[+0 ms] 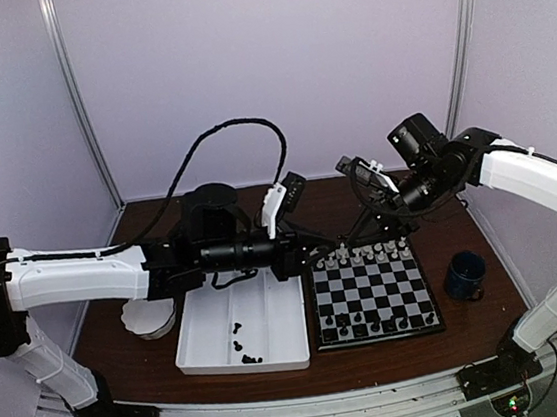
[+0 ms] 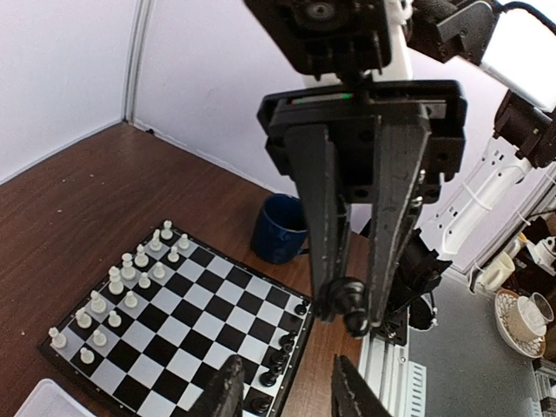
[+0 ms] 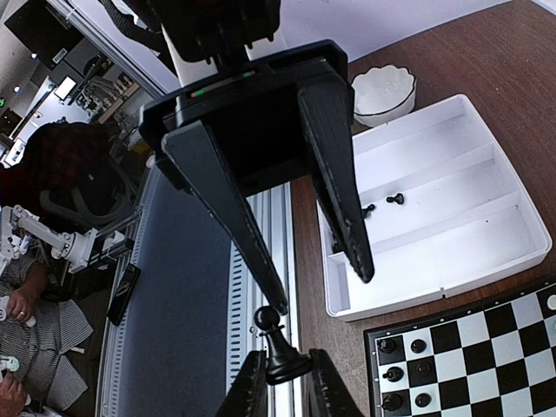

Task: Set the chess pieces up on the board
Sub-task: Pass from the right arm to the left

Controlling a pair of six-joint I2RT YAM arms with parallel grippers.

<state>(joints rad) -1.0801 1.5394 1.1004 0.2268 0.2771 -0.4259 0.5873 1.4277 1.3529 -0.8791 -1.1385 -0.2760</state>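
Observation:
My right gripper (image 3: 285, 382) is shut on the base of a black pawn (image 3: 280, 343) and holds it in the air off the board's far left corner (image 1: 346, 237). My left gripper (image 1: 316, 252) is open and faces it, tip to tip. One left finger (image 3: 261, 261) ends right at the pawn's head. In the left wrist view the pawn (image 2: 347, 304) sits between the right fingers, above my spread left gripper (image 2: 291, 391). The board (image 1: 372, 293) has white pieces (image 1: 369, 254) along its far rows and black pieces (image 1: 372, 324) along its near rows.
A white divided tray (image 1: 271, 320) left of the board holds several loose black pieces (image 1: 242, 348). A white scalloped bowl (image 1: 152, 318) stands left of the tray. A dark blue mug (image 1: 464, 275) stands right of the board.

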